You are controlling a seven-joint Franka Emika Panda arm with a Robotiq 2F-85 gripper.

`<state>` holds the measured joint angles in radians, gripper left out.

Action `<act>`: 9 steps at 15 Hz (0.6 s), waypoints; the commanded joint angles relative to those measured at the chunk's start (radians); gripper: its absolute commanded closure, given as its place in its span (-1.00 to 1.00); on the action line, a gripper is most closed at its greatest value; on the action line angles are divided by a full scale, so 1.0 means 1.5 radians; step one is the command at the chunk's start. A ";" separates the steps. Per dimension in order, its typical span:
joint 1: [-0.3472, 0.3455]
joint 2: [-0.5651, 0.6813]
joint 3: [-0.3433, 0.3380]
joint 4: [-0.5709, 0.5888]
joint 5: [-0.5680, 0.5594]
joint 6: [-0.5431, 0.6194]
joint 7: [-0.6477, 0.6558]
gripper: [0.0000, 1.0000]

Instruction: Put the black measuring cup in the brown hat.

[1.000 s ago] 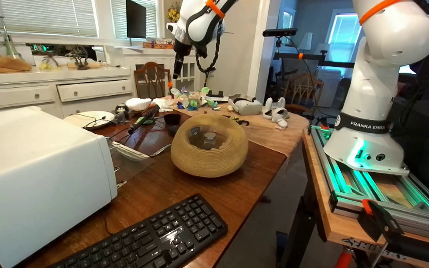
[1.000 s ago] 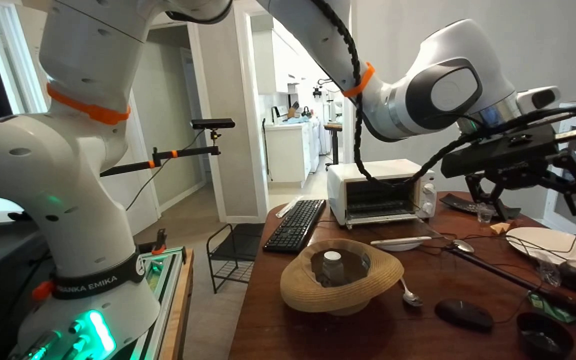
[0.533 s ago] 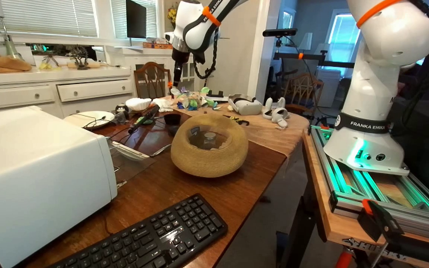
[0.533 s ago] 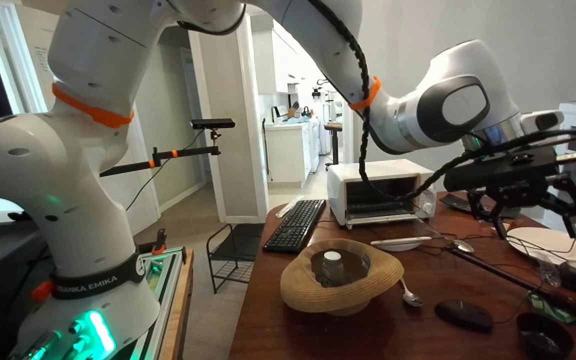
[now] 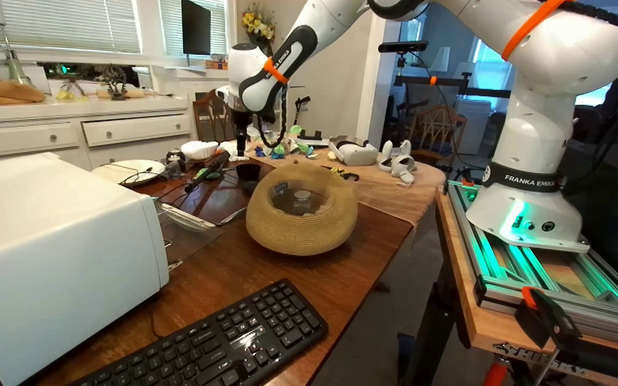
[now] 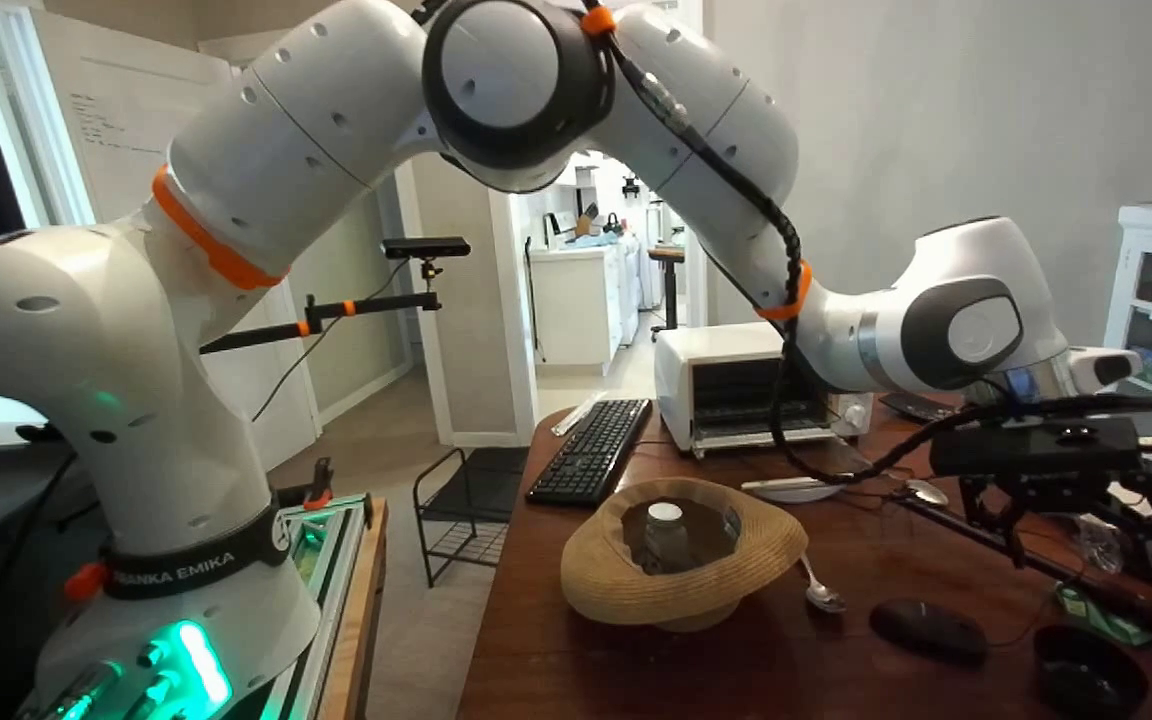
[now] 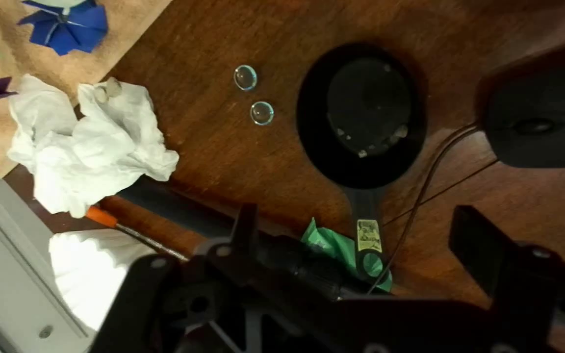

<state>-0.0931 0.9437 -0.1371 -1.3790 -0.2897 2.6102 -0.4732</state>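
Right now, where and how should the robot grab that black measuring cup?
Probably by the handle of the black measuring cup, the gripper coming from above, one jaw on each long side. In the wrist view that handle is narrow and straight, the bowl wide and round. Near the bowl, the cord leaves more room than at the tip.

The arm [image 6: 311,120] is glossy white, pitted with small round recesses [image 6: 339,120] and capped by pale grey discs [image 6: 499,68] set in black rings [image 6: 584,90]. On the base [image 5: 537,208] are a black collar [image 5: 526,180], lettered FRANKA EMIKA in white, and a strip [image 6: 202,662] glowing green. Beyond the base come orange bands [image 6: 211,242], a black braided cable [image 6: 736,180] and a black, jointed gripper [image 6: 1088,560].
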 commanded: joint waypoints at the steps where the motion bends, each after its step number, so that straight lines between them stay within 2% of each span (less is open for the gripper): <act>1: -0.021 0.108 0.032 0.163 -0.002 -0.082 -0.028 -1.00; 7: -0.031 0.203 0.065 0.340 0.014 -0.184 -0.085 -1.00; 8: -0.023 0.155 0.051 0.257 0.002 -0.145 -0.058 -1.00; 9: -0.024 0.167 0.054 0.279 0.004 -0.156 -0.064 -1.00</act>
<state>-0.1278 1.1891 -0.0565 -0.9669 -0.2845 2.3782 -0.5670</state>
